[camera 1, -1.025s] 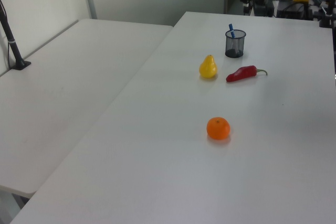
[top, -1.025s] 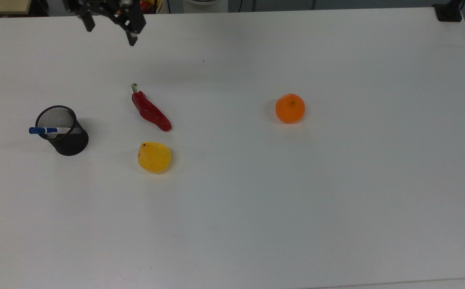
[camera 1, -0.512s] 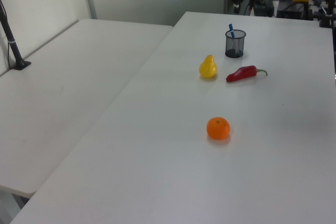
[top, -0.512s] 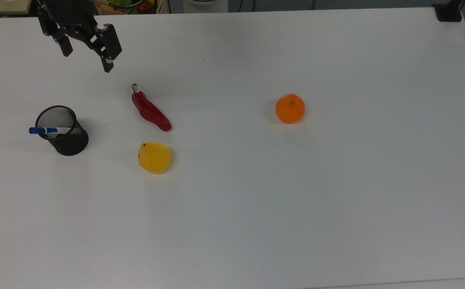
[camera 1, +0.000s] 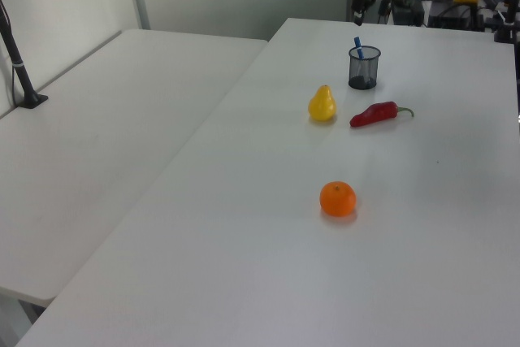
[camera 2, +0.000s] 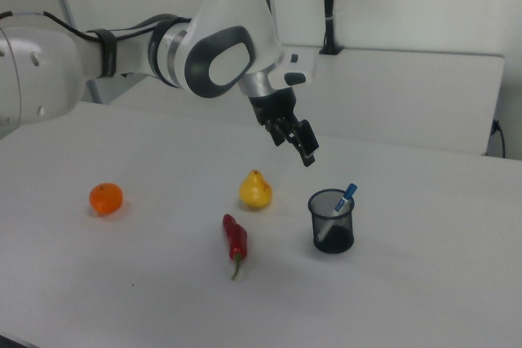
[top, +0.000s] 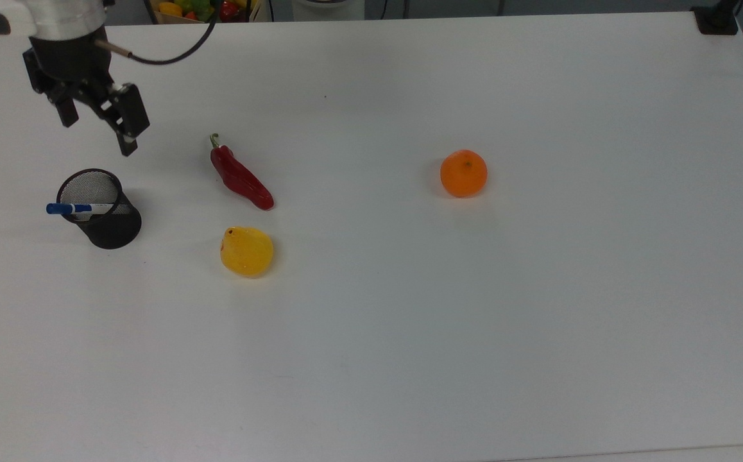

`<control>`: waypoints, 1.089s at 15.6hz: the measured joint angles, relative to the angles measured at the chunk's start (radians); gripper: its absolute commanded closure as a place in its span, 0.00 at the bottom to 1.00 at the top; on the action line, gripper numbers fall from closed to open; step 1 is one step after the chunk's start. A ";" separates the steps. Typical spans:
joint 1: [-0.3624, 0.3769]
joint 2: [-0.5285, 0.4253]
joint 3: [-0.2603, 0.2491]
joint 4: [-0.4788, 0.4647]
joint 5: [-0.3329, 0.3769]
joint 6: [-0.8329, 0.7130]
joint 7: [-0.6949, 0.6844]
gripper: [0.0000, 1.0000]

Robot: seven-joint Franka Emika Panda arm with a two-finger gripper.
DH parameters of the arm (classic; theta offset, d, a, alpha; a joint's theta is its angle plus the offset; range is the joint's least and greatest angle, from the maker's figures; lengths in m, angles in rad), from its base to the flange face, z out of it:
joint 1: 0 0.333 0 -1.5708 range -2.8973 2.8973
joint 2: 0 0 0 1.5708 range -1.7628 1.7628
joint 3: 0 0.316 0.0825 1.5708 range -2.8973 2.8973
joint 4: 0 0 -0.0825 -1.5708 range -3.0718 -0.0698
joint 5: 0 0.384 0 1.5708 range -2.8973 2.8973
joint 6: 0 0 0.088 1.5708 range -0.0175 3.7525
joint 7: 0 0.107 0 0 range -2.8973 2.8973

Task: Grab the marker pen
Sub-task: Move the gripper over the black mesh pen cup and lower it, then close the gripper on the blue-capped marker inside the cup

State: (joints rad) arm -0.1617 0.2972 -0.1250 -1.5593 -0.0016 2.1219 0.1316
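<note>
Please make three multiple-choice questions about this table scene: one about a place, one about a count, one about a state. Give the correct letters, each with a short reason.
1. Where is the marker pen?
A. flat on the table
B. leaning in the black mesh cup
C. beside the orange

2. How many food items lie on the table?
A. two
B. three
C. five

3. What is the state of the hand?
A. open, holding nothing
B. shut on the pen
C. shut on the chilli

Answers:
1 B: its blue cap sticks out over the cup's rim.
2 B: the red chilli, the yellow pear and the orange.
3 A: its fingers stand apart above the table, near the cup.
</note>
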 measured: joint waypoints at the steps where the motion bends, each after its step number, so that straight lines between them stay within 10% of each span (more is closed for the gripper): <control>1: -0.007 0.015 0.000 0.000 0.000 0.029 0.000 0.00; 11: -0.046 0.145 0.000 -0.001 0.002 0.309 0.099 0.13; 17: -0.068 0.181 0.000 -0.001 0.002 0.338 0.103 0.43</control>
State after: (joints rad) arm -0.2295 0.4779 -0.1253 -1.5602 0.0000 2.4597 0.2348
